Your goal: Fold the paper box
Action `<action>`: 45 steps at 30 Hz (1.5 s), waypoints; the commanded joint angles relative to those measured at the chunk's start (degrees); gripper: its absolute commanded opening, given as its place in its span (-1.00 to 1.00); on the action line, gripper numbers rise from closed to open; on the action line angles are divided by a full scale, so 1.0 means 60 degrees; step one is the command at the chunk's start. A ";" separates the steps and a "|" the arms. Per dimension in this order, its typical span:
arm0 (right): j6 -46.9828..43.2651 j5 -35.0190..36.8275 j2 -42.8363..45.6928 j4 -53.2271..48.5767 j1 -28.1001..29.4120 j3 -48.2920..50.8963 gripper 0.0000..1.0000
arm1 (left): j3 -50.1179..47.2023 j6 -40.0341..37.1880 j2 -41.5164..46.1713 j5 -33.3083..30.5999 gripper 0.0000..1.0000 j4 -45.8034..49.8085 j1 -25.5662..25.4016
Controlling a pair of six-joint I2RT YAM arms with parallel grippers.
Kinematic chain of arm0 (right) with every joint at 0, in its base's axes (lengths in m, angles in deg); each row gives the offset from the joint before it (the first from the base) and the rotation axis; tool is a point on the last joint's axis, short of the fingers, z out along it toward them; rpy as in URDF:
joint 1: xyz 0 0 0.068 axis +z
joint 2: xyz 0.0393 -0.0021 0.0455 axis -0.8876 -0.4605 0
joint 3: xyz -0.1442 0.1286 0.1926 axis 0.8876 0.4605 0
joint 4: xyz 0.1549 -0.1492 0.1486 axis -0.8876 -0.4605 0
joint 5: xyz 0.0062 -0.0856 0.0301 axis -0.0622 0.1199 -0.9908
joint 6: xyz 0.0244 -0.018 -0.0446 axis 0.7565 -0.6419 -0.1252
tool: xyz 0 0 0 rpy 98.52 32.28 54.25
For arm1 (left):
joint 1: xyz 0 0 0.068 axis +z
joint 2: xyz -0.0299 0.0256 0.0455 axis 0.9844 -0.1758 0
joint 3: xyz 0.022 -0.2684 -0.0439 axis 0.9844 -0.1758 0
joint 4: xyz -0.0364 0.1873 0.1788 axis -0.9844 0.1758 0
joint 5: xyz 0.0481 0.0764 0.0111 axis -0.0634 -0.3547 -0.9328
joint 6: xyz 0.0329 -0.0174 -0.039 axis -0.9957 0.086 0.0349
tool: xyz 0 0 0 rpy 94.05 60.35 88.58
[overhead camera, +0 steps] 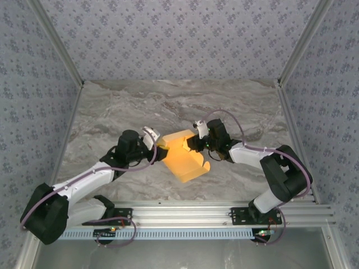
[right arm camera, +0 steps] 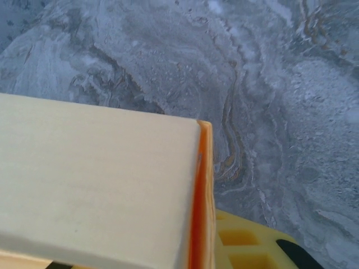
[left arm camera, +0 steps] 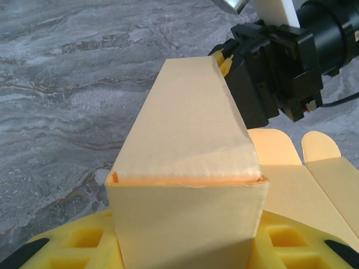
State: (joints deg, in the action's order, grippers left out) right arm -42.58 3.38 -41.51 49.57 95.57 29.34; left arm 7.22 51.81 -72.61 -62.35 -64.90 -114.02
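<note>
left end effector (overhead camera: 160,147) clamped on paper box (overhead camera: 182,158); right end effector (overhead camera: 194,143) against it, grip unclear

Matt card, veined stone
The paper box (overhead camera: 182,157) is thin, smooth, matt yellow card; the table (overhead camera: 112,112) looks like grey veined marble, faintly sheened.

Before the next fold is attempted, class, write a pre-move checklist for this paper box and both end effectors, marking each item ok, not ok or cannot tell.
1. Grip of the left end effector on the paper box, near end: ok.
2. Grip of the right end effector on the far end: cannot tell, card covers the contact.
3. Shape of the raised section, folded square: ok.
4. Tucking of the rounded flaps: not ok, lying flat.
</note>
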 commanded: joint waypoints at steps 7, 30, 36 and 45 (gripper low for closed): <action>0.1097 0.3720 0.0295 0.1741 0.0895 0.0520 -0.70 | 0.0287 0.1145 0.0317 -0.0115 -0.41 -0.0518 -0.0478; -0.2018 -0.2668 0.2020 0.2359 -0.0827 0.2169 0.06 | 0.0861 0.0971 0.1206 -0.0666 -0.37 0.1243 0.0549; -0.3485 -0.5042 0.2264 0.1003 -0.1665 0.1529 0.18 | 0.1391 0.0181 0.1549 0.1458 -0.37 0.2195 0.1026; -0.6954 -0.6622 0.2202 -0.2093 -0.2412 0.0085 0.52 | 0.2159 -0.2171 0.1542 0.3429 -0.38 0.3677 0.1034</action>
State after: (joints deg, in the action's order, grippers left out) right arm -72.41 -28.27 -28.46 47.24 81.63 32.90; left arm 17.08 46.57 -63.76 -48.45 -46.98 -107.99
